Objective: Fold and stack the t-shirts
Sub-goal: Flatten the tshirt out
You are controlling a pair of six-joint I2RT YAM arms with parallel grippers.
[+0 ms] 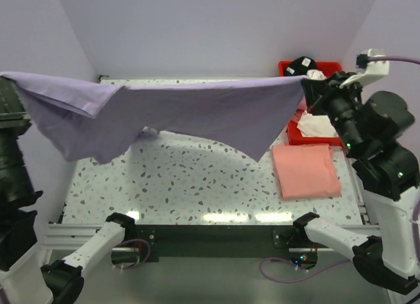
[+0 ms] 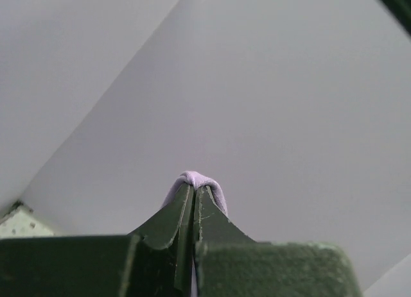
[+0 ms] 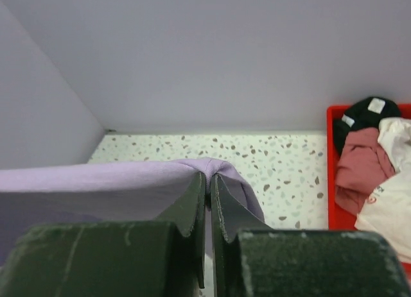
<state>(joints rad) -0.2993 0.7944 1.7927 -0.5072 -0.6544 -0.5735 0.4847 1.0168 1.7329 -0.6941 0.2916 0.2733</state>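
The lavender-purple t-shirt (image 1: 177, 110) hangs stretched in the air across the table, held at both ends. My left gripper (image 1: 8, 81) at the far left is shut on one corner, seen as a purple fold (image 2: 196, 181) pinched at its tips (image 2: 194, 194). My right gripper (image 1: 307, 84) at the right is shut on the other corner (image 3: 218, 169). A folded salmon-pink t-shirt (image 1: 305, 169) lies flat on the table at the right. Dusty-rose (image 3: 359, 169), white (image 3: 392, 201) and black (image 3: 363, 114) shirts lie in the red bin.
The red plastic bin (image 1: 289, 69) stands at the back right of the speckled table (image 1: 190, 186), just behind the right arm. Pale walls close in the back and both sides.
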